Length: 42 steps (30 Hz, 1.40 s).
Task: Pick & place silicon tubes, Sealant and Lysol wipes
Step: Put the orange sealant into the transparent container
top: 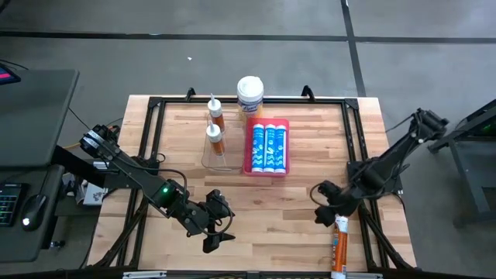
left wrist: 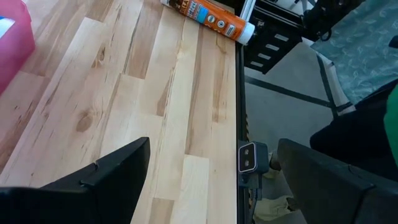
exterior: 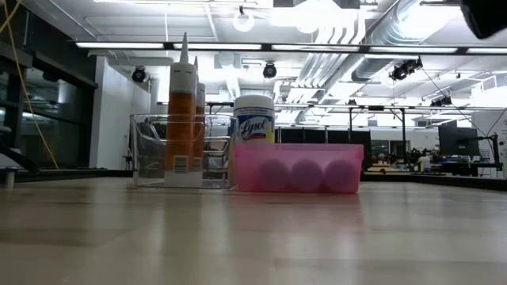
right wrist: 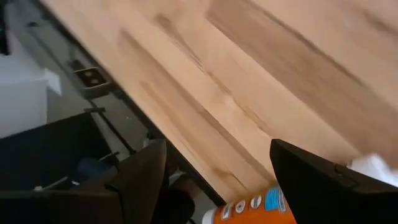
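Lysol wipes (top: pixel 249 96) stand at the surface's (top: pixel 279 209) far edge, behind a tray (top: pixel 267 171) holding three tubes (top: pixel 266 147) side by side. Left of the tray, a clear bin (top: pixel 218 157) holds two upright cartridges (top: pixel 215 138). One cartridge (top: pixel 339 248) lies at the near right corner.

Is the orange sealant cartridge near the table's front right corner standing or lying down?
Lying down. The orange sealant cartridge lies flat on the wooden table, just in front of the open right gripper.

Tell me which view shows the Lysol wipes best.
The low view: the Lysol wipes stand upright behind the pink bin with the label readable. The high view shows mainly the white lid. Neither wrist view shows them.
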Motion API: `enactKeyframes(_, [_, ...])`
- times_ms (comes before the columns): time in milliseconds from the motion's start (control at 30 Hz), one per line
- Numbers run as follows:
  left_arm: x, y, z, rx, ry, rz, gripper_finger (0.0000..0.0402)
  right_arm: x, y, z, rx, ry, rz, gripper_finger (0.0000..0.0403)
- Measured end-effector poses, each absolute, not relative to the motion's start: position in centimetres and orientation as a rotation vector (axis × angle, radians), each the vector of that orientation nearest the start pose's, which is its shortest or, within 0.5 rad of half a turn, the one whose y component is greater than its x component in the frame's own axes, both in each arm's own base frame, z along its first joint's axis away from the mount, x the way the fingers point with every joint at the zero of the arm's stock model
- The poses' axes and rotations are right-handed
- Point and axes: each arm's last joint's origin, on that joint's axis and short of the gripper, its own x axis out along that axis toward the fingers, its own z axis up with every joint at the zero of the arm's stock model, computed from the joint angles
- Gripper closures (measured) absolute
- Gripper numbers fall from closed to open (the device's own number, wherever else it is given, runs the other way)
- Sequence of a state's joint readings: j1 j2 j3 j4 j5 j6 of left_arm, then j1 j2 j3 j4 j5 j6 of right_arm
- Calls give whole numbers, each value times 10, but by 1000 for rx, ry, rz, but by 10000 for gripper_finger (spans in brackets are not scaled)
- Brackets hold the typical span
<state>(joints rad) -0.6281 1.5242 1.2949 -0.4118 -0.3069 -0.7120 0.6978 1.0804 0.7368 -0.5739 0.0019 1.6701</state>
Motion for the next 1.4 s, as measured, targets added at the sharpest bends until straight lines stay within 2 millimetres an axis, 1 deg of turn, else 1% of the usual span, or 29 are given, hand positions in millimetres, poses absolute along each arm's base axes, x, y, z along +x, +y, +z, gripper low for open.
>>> enactKeyframes(167, [277,-191,313,-396,649,-91,56,160,144,223,1273,1211,-323,119])
enactKeyframes(267, [277,-191,313,-396,649,-91,56,165,150,224,1297,1233,-375,119])
enactKeyframes(333, [277,-191,313,-396,649,-91,56,169,153,231,1298,1224,-410,119])
enactKeyframes(433, [277,-191,313,-396,649,-91,56,171,154,247,1275,1229,-479,119])
enactKeyframes(600, [277,-191,313,-396,649,-91,56,167,153,271,1162,1316,-726,119])
enactKeyframes(733, [277,-191,313,-397,649,-91,56,165,159,279,1080,1383,-889,119])
enactKeyframes(833, [277,-191,313,-396,649,-91,56,165,169,273,1040,1461,-972,119])
enactKeyframes(1000, [277,-191,313,-397,649,-91,56,160,189,255,1004,1556,-1068,119])
enactKeyframes(1133, [277,-191,313,-396,649,-91,56,160,202,243,996,1576,-1117,119])
enactKeyframes(1400, [277,-191,313,-396,649,-91,56,167,218,224,1013,1573,-1136,119])
